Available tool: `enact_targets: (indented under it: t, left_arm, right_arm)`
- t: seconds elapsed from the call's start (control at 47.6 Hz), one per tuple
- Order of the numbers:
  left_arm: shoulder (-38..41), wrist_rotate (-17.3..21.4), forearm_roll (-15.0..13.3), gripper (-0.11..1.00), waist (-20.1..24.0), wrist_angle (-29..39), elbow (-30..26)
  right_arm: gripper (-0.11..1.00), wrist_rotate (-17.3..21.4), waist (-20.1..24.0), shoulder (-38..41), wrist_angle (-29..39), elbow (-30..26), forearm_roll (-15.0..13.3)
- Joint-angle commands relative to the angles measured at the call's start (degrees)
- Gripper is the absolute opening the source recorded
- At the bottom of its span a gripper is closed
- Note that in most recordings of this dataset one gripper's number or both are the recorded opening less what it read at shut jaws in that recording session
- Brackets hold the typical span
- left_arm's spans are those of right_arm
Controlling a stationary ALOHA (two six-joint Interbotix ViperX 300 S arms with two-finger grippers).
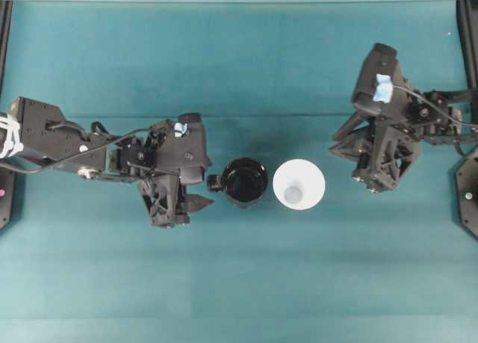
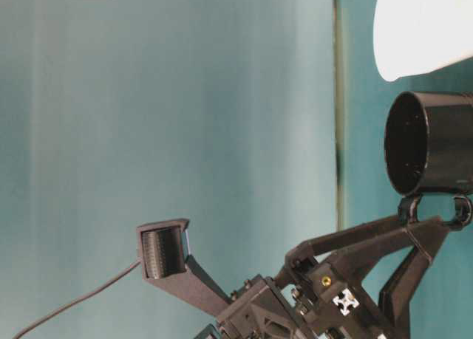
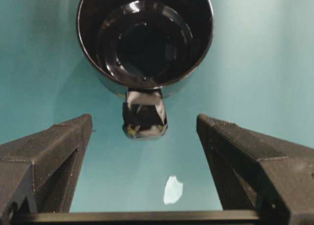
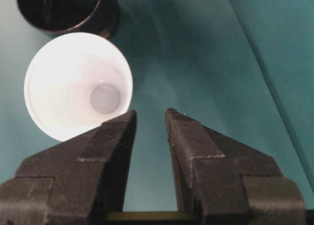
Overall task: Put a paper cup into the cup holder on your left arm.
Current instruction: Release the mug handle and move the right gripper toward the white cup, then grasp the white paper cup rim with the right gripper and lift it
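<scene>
At table centre, paper cup [image 1: 299, 184] stands upright at 3 o'clock of cup holder [image 1: 245, 181]; left gripper [image 3: 144, 132] fingers spread wide, right gripper [image 4: 150, 119] fingers narrowly parted, both empty.

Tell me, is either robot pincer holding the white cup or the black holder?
No. The left pincer is wide open near the cup holder; the right pincer is empty beside the paper cup.

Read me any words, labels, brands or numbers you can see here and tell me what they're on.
None can be read.
Paper cup: plain white, no print.
Cup holder: glossy black, no markings visible.
Blue tags on the left arm and right arm: no writing can be made out.
</scene>
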Motion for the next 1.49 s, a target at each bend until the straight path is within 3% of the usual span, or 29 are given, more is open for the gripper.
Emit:
enact_targets:
  t: [0.0, 0.147, 0.357, 0.42, 0.714, 1.03, 1.303, 1.408, 1.471]
  left_arm:
    - [-1.32, 0.09, 0.18, 0.93, -0.18, 0.70, -0.09]
    - [-2.99, 0.00, 0.18, 0.93, -0.26, 1.49, 1.14]
    - [-6.59, -0.09, 0.18, 0.93, -0.26, 2.11, 3.78]
    - [-7.38, -0.62, 0.09, 0.93, -0.35, 2.64, 4.48]
    - [-9.14, -5.71, 0.09, 0.93, -1.05, 3.34, 7.73]
    - [-10.02, -6.06, 0.18, 0.93, -1.41, 3.16, 9.84]
    - [-10.28, -6.24, 0.09, 0.92, -1.41, 3.08, 10.46]
    - [-10.20, -6.24, 0.18, 0.92, -1.32, 3.08, 10.72]
    - [-10.28, -6.24, 0.18, 0.92, -1.41, 2.99, 10.81]
  right_arm:
    - [0.35, 0.70, 0.00, -1.05, -0.53, -0.26, 0.18]
    - [0.47, 0.44, -0.18, -0.70, -0.70, -0.26, 0.18]
    - [0.93, 0.62, -0.35, 2.99, 0.26, -0.88, 0.18]
    - [0.98, 0.62, -0.26, 4.66, 0.18, -1.41, 0.18]
    - [0.96, 0.44, 0.18, 13.71, -2.99, -3.16, -0.09]
    - [0.96, 0.26, 0.18, 21.62, -4.92, -6.77, -0.26]
    - [0.94, 0.44, 1.41, 22.59, -4.75, -7.03, -0.26]
    - [0.87, 0.44, 1.93, 22.59, -4.75, -7.29, -0.09]
    - [0.74, 0.44, 2.64, 22.41, -5.10, -7.56, 0.09]
